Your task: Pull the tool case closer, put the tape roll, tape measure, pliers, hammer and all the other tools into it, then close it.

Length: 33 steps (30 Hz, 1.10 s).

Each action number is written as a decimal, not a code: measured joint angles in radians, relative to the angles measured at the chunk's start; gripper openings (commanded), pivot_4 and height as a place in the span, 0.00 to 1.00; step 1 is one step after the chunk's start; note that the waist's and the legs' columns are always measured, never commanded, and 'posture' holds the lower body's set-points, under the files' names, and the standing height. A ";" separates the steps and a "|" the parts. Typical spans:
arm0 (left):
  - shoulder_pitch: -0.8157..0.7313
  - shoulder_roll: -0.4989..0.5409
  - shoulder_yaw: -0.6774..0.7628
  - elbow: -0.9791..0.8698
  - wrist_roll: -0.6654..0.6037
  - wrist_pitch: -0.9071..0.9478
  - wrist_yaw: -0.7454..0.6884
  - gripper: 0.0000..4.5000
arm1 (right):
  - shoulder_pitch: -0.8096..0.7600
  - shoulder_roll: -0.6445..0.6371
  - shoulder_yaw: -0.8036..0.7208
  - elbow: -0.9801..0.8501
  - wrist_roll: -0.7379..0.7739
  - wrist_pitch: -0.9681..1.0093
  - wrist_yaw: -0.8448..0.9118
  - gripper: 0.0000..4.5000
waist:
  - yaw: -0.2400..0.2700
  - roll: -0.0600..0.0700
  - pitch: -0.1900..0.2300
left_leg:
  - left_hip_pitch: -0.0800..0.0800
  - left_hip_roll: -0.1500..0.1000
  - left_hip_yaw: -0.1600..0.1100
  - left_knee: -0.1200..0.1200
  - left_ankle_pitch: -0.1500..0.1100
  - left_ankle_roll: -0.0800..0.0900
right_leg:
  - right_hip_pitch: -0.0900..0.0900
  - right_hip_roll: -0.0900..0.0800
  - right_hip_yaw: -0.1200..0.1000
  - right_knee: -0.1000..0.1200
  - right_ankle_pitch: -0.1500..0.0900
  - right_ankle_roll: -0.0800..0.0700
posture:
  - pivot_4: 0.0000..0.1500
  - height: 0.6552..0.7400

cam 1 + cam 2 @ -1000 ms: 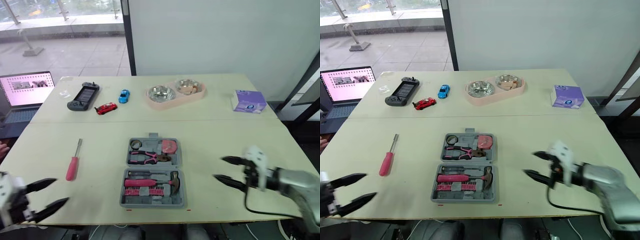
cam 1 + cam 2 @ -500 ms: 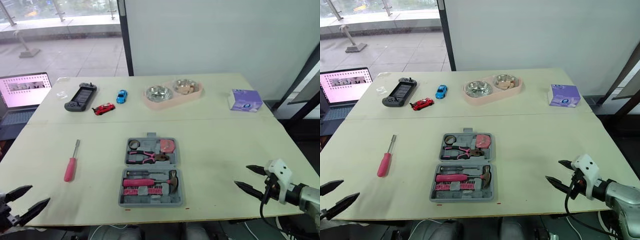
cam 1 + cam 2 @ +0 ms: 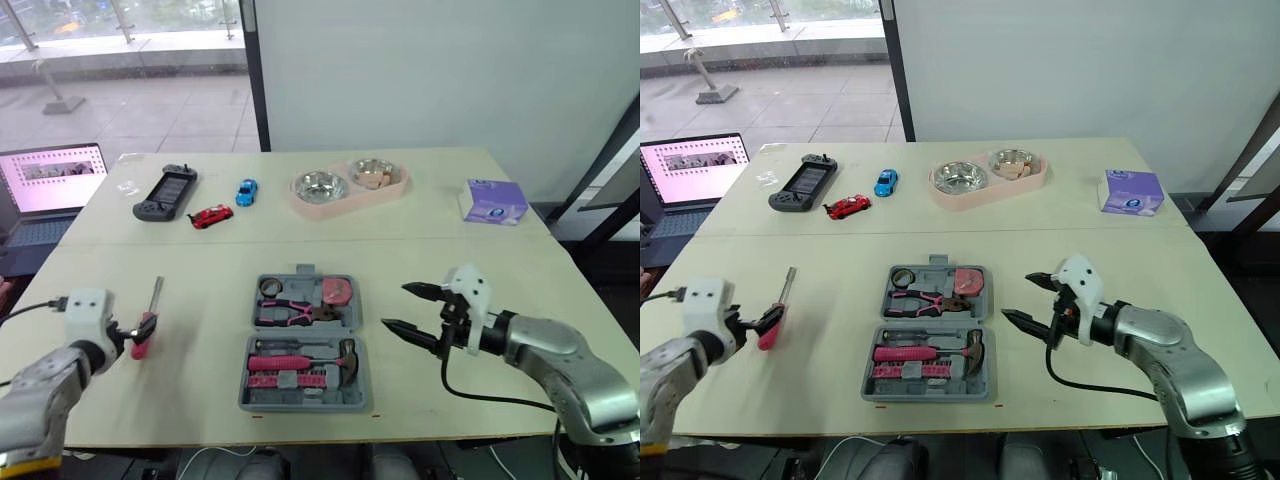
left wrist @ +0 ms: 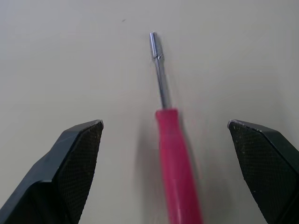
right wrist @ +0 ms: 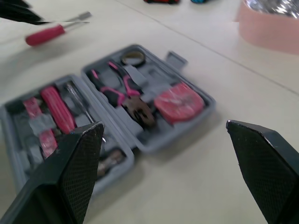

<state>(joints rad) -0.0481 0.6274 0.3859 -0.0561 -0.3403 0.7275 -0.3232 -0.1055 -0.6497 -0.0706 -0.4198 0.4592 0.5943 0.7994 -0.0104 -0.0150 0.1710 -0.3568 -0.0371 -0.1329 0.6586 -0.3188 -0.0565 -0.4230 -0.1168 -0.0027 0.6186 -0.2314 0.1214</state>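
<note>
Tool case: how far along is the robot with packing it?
Mostly packed: tape roll, tape measure, pliers and hammer sit in the open tool case. In hand: the left claw is open either side of the red screwdriver on the table. Left: stow it, close the case.

Over the last 1 second your left gripper has come up from the near left edge of the table to the screwdriver. Its 2 fingers now stand spread on either side of the red handle, not touching it. Your right gripper swung out toward the near right edge, then came back in, and now hovers spread wide just right of the tool case.
</note>
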 measured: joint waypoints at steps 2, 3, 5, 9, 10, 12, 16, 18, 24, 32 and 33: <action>-0.072 0.001 -0.052 0.063 0.028 0.032 0.010 1.00 | -0.014 0.016 0.027 -0.003 -0.004 0.008 -0.017 0.98 | 0.000 0.000 0.000 | 0.000 0.000 0.000 0.000 0.000 -0.001 | 0.000 0.000 0.000 0.000 0.000 0.000 | 1.00 0.81; -0.093 0.000 -0.078 0.095 0.039 0.042 0.010 1.00 | -0.018 0.019 0.046 -0.004 -0.006 0.008 -0.019 0.98 | -0.003 0.000 0.000 | 0.000 0.000 0.001 0.000 0.000 -0.001 | -0.001 0.000 0.000 0.000 0.000 0.001 | 1.00 0.81; -0.116 0.000 -0.105 0.139 0.050 0.056 0.006 1.00 | -0.015 0.019 0.062 -0.004 -0.008 0.007 -0.019 0.98 | -0.006 0.000 0.000 | 0.000 0.000 0.001 0.000 0.000 -0.001 | -0.001 0.000 0.000 0.000 0.001 0.002 | 1.00 0.81; -0.194 -0.002 -0.136 0.257 0.067 0.059 -0.007 1.00 | -0.027 0.020 0.077 -0.008 -0.013 0.005 -0.021 0.98 | 0.000 0.001 0.000 | 0.000 0.000 0.000 0.000 0.001 -0.002 | -0.001 0.000 0.000 0.002 0.001 0.002 | 1.00 0.81; -0.214 -0.008 -0.133 0.296 0.068 0.041 -0.003 1.00 | -0.031 0.020 0.083 -0.013 -0.012 0.003 -0.015 0.98 | 0.001 0.001 -0.001 | 0.001 0.000 0.000 0.000 0.001 -0.002 | -0.001 0.000 0.000 0.002 0.001 0.002 | 1.00 0.81; -0.239 -0.010 -0.127 0.345 0.070 0.023 -0.002 1.00 | -0.038 0.019 0.095 -0.018 -0.009 0.002 -0.005 0.98 | 0.000 0.001 -0.001 | 0.002 0.000 0.000 0.000 0.002 -0.003 | 0.000 0.000 0.000 0.002 0.002 0.001 | 1.00 0.81; -0.261 -0.021 -0.111 0.382 0.068 0.031 0.002 1.00 | -0.065 0.000 0.119 -0.017 -0.005 -0.002 0.041 0.98 | -0.002 0.004 -0.002 | 0.003 0.000 0.000 0.000 0.002 -0.003 | 0.001 0.000 0.000 0.003 0.003 0.002 | 1.00 0.81; -0.269 -0.031 -0.096 0.386 0.065 0.047 0.007 1.00 | -0.091 -0.004 0.132 -0.016 -0.005 -0.012 0.068 0.98 | -0.002 0.004 -0.002 | 0.003 0.000 0.000 0.000 0.002 -0.003 | 0.001 0.000 0.000 0.003 0.003 0.002 | 1.00 0.81; -0.221 -0.059 -0.069 0.301 0.062 0.090 0.026 1.00 | -0.153 -0.037 0.143 0.017 -0.005 -0.011 0.122 0.98 | -0.003 0.005 -0.002 | 0.002 0.000 0.001 0.003 0.002 -0.003 | 0.001 -0.001 0.001 0.003 0.003 0.002 | 1.00 0.81; -0.176 -0.068 -0.060 0.222 0.057 0.132 0.025 0.72 | -0.198 -0.037 0.161 0.026 -0.009 0.006 0.129 1.00 | -0.002 0.006 -0.002 | 0.002 0.000 0.002 0.003 0.002 -0.003 | 0.001 -0.001 0.001 0.002 0.003 0.003 | 1.00 0.81; -0.178 -0.067 -0.060 0.226 0.058 0.131 0.025 0.60 | -0.199 -0.036 0.166 0.035 -0.014 0.004 0.129 1.00 | -0.002 0.006 -0.002 | 0.002 0.000 0.002 0.003 0.002 -0.003 | 0.001 -0.001 0.001 0.002 0.003 0.003 | 1.00 0.81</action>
<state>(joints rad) -0.2265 0.5600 0.3258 0.1701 -0.2822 0.8585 -0.2980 -0.3044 -0.6856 0.0951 -0.3846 0.4454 0.5984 0.9282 -0.0125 -0.0093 0.1685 -0.3551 -0.0376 -0.1313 0.6615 -0.3172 -0.0594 -0.4224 -0.1179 -0.0017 0.6211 -0.2284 0.1240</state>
